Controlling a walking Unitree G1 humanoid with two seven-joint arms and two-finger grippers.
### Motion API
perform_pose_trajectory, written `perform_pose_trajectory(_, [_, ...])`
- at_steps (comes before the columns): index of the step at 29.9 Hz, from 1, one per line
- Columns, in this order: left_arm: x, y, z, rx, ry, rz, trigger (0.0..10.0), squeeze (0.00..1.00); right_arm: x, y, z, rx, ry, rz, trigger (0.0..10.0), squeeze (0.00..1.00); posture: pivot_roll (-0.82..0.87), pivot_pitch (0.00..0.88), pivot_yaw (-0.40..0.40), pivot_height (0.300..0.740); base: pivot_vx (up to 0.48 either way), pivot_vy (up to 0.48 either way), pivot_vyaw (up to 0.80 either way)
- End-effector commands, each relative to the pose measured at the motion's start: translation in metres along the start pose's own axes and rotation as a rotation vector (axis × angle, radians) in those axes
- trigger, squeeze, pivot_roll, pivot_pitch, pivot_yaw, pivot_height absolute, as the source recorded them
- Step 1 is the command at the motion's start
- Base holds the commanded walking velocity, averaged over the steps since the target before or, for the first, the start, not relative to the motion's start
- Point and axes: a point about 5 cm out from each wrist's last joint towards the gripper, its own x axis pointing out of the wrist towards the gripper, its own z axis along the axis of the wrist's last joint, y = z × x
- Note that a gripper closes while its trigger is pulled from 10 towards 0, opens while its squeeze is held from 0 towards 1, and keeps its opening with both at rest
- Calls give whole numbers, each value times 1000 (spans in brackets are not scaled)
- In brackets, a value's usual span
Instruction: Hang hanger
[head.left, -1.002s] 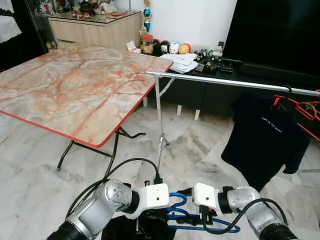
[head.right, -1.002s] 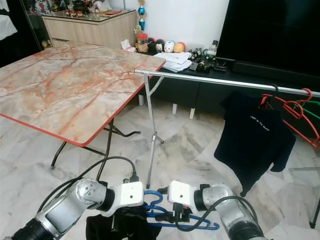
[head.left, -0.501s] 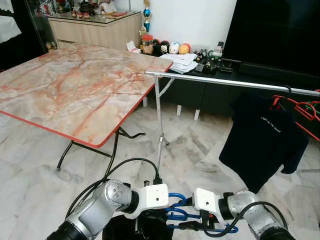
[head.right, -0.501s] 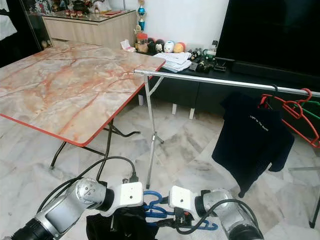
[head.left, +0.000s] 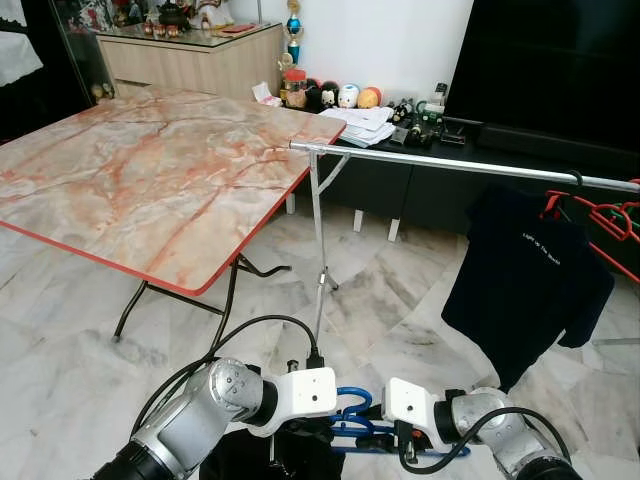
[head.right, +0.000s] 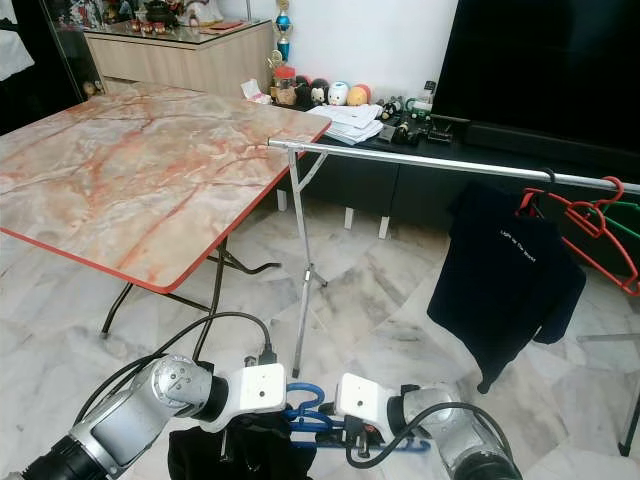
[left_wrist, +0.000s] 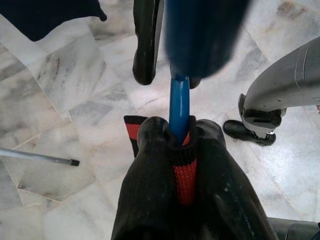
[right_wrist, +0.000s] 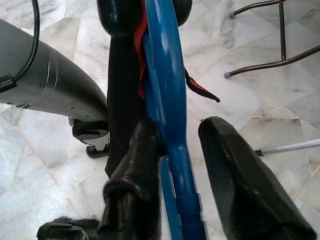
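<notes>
In the left eye view both silver arms meet low at the frame's bottom edge, with the blue hanger (head.left: 352, 425) held between them and a black garment (head.left: 255, 458) hanging under the left arm. Ahead, a clothes rail (head.left: 450, 163) runs from its bare left end beside the marble-topped folding table (head.left: 150, 175) to the right edge, where a dark T-shirt (head.left: 525, 280) and red hangers (head.left: 605, 225) crowd it; the stretch of rail between the table corner and the T-shirt is bare, and open marble floor (head.left: 390, 290) lies below it. The right eye view shows the same layout, the rail's upright pole (head.right: 302, 290) standing just past the table's red edge. In the left wrist view the left gripper (left_wrist: 165, 75) is clamped on the blue hanger's bar, which disappears into the black garment's red-lined collar (left_wrist: 184, 175). In the right wrist view the right gripper (right_wrist: 185, 155) straddles the hanger, one finger (right_wrist: 142, 150) touching it, the other standing apart, so the jaws are partly spread.
</notes>
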Motion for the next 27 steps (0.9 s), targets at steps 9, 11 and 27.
perform_pose_trajectory(9, [0, 4, 8, 25, -24, 4, 0, 0, 2, -7, 8, 30, -59, -61, 0, 0, 133, 0, 18, 740, 0, 0, 0])
perform_pose_trajectory(11, [0, 5, 9, 25, -27, 7, 0, 0, 2, -7, 8, 38, -65, -66, 0, 0, 135, 0, 17, 740, 0, 0, 0])
perform_pose_trajectory(27, [-9, 14, 6, 84, -8, 38, 4431, 0, 4, -4, 5, 73, -92, -82, 0, 0, 145, 0, 14, 740, 0, 0, 0])
